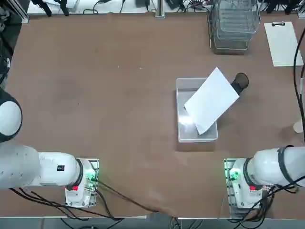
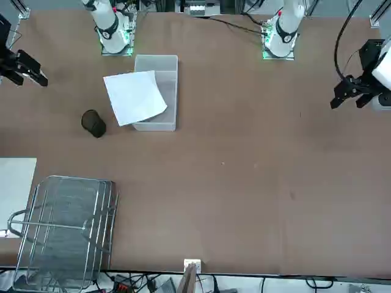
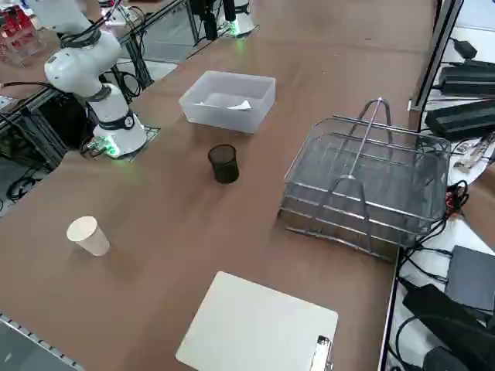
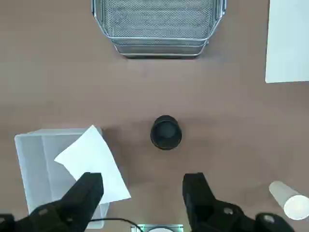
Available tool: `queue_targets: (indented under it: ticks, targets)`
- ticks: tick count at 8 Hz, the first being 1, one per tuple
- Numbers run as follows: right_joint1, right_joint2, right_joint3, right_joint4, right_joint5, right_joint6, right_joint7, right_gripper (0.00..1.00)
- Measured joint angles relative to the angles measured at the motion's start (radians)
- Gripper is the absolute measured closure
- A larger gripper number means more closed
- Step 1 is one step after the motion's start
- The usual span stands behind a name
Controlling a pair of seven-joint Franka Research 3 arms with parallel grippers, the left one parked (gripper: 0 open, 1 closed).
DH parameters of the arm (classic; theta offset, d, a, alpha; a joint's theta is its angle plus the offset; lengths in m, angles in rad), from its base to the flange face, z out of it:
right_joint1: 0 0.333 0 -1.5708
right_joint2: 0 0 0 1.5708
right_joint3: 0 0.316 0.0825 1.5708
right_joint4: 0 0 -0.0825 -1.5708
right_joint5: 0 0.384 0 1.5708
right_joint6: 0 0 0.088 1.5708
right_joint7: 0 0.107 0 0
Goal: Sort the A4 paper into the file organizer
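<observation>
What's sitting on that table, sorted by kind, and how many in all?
Paper sheets: 1, A4 paper lying across the bin
Bins: 1, clear bin
Wire racks: 1, file organizer
Clipboards: 1, white clipboard
Cups: 2, black cup and paper cup
Total: 6
The open right gripper hangs above them, empty.

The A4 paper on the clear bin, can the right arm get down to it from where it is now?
Probably yes. The A4 paper lies tilted across the clear bin with nothing on top, and the open right gripper hangs above the table close by.

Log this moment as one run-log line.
paper: askew on clear bin | organizer: no paper visible | right gripper: open, aloft, holding nothing
</observation>
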Motion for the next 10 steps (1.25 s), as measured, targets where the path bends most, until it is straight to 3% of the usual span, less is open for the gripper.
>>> queue_targets:
  ticks: [5,7,10]
  targets:
    - [0.003,0.005,0.014,-0.014,0.039,-0.015,0.000,0.00]
    - [0.023,0.015,0.021,-0.099,0.062,-0.014,0.000,0.00]
    - [0.051,0.035,0.024,-0.304,0.126,0.058,-0.034,0.00]
